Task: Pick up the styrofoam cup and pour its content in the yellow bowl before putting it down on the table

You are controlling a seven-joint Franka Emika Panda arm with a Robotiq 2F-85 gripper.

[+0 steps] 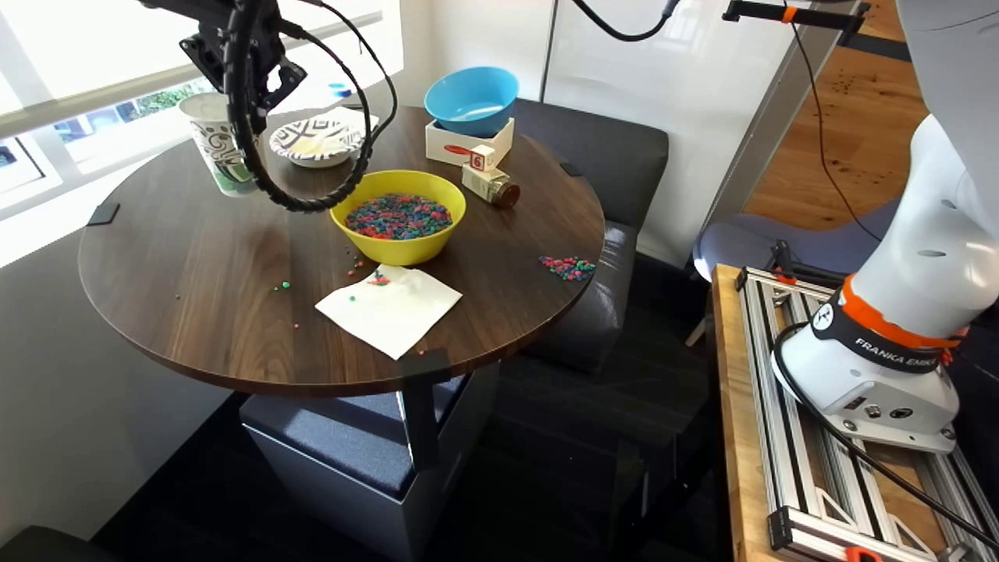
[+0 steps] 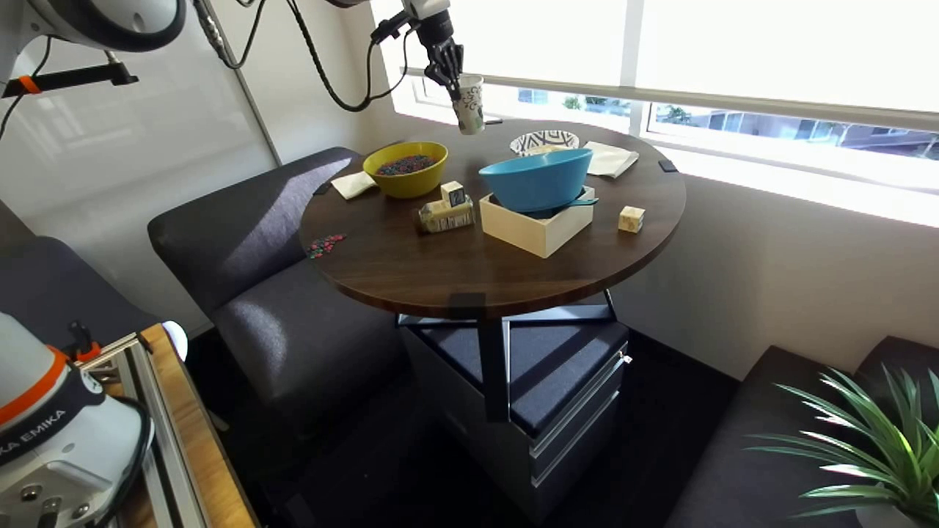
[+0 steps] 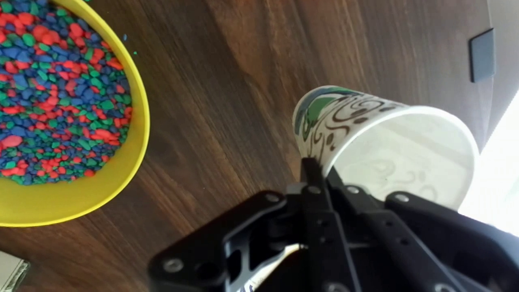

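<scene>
The styrofoam cup [image 1: 221,152], off-white with a printed pattern, shows in both exterior views [image 2: 469,106] and in the wrist view [image 3: 336,125]. My gripper [image 3: 320,170] is shut on its rim, one finger inside and one outside the wall. The cup leans and looks raised above the table [image 1: 195,312], but the gap is hard to judge. Its visible inside is bare except for a tiny dark speck. The yellow bowl [image 1: 398,250] stands beside it on the table, holding many red, blue and green pieces; it fills the wrist view's left side [image 3: 140,121].
A white patterned dish [image 1: 312,144] stands near the cup. A blue bowl [image 2: 535,183] sits in a pale box [image 2: 532,236]. A jar [image 2: 444,215] lies with a block [image 2: 453,193] on it. A napkin [image 1: 390,312] and loose pieces [image 1: 567,268] lie around the bowl.
</scene>
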